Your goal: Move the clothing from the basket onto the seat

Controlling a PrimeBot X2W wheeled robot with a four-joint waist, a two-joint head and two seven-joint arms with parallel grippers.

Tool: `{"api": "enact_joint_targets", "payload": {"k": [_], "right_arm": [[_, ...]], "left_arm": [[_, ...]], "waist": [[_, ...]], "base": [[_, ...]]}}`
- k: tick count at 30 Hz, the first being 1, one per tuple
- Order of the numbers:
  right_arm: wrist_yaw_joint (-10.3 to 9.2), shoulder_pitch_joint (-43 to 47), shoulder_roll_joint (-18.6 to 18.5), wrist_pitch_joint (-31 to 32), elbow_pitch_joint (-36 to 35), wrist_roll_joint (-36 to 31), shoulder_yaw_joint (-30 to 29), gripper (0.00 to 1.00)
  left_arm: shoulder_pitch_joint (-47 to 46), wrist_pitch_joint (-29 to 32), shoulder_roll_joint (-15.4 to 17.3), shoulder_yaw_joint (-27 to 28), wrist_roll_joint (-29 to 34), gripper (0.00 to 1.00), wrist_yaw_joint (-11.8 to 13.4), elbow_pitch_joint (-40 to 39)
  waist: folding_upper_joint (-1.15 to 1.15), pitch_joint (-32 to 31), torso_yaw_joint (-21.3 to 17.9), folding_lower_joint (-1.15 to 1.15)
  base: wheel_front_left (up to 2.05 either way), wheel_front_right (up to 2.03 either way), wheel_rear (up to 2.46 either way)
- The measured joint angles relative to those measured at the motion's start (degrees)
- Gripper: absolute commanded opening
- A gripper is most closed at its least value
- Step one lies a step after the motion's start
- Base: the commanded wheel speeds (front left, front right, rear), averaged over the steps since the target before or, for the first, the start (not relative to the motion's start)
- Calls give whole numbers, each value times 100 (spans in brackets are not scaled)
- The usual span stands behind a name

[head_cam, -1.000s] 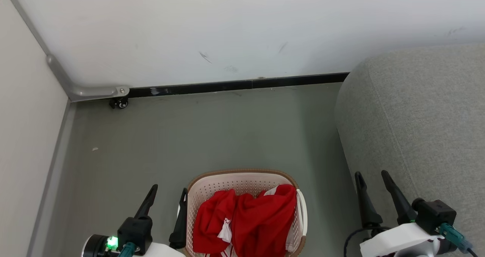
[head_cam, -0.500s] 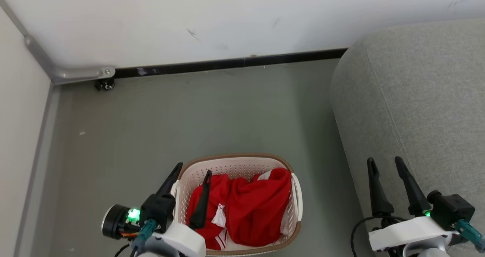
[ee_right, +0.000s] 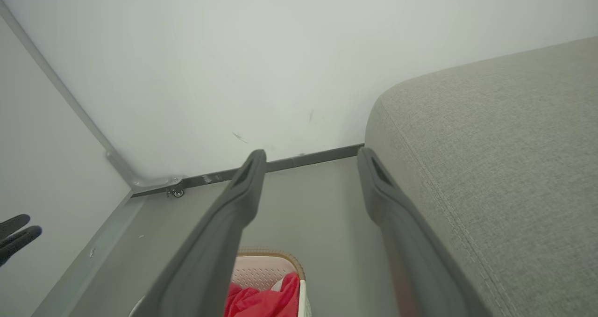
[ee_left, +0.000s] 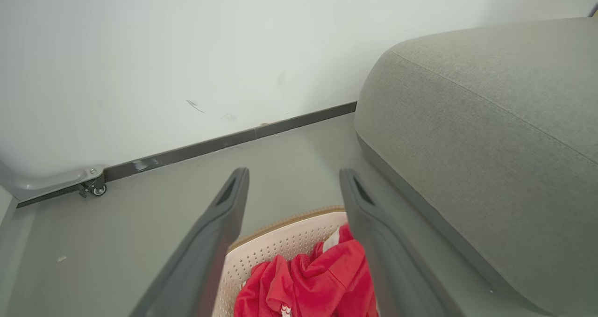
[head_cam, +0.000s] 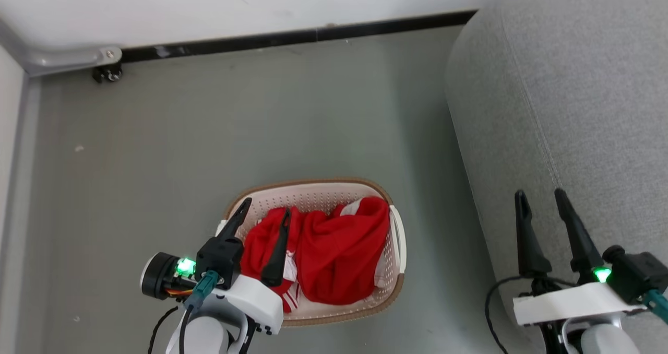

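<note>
basket (head_cam: 313, 184): 1 | red garments (head_cam: 339, 249): 2 — bunched together | seat (head_cam: 574, 82): 1 | grippers: 2 — left gripper (head_cam: 265, 207), right gripper (head_cam: 539, 192) | caster wheel (head_cam: 107, 73): 1
</note>
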Motion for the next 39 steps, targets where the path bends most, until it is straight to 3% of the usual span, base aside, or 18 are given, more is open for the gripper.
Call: {"api": "enact_joint_targets", "payload": {"k": [39], "right_arm": [[1,-1225,0,-52,-702,325,339,100]], "left_arm": [[-1421,0,430,5,570,100,103,1538]], "waist": [[0,2139,-981,0]], "base": [[0,0,0]]}}
